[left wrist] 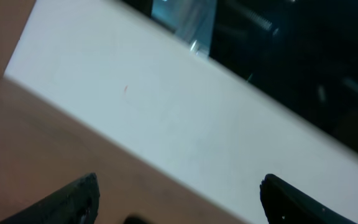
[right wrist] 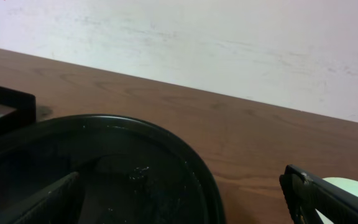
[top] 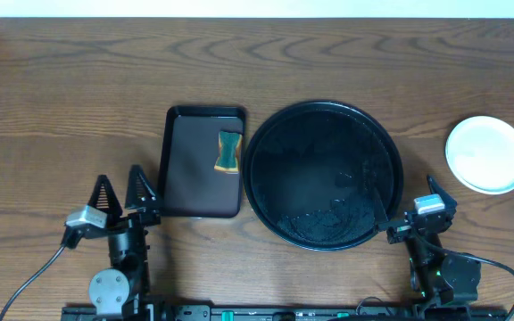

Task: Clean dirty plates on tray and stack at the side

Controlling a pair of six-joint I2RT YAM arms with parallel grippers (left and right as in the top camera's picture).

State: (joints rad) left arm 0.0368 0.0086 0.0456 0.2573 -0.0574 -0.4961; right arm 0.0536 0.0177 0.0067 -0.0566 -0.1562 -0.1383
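The round black tray (top: pixel 284 143) lies in the middle of the table, glossy and wet-looking, with no plate on it. To its right, on the bare wood, rest the plates (top: pixel 487 154), which from above look like one pale round disc. A pale green plate rim (right wrist: pixel 353 185) peeks in beside the right finger. My left gripper (top: pixel 120 176) is at the near left, open and holding nothing. My right gripper (top: pixel 402 183) is open at the tray's near right edge, one finger over the rim. In the wrist views both the left gripper (left wrist: pixel 179 199) and the right gripper (right wrist: pixel 179 196) have their jaws wide apart.
A smaller rectangular dark tray (top: pixel 190 178) lies left of the round one, with a yellow-green sponge (top: pixel 228 152) on its right side. Its corner (right wrist: pixel 5 99) shows in the right wrist view. A white wall borders the table's far edge.
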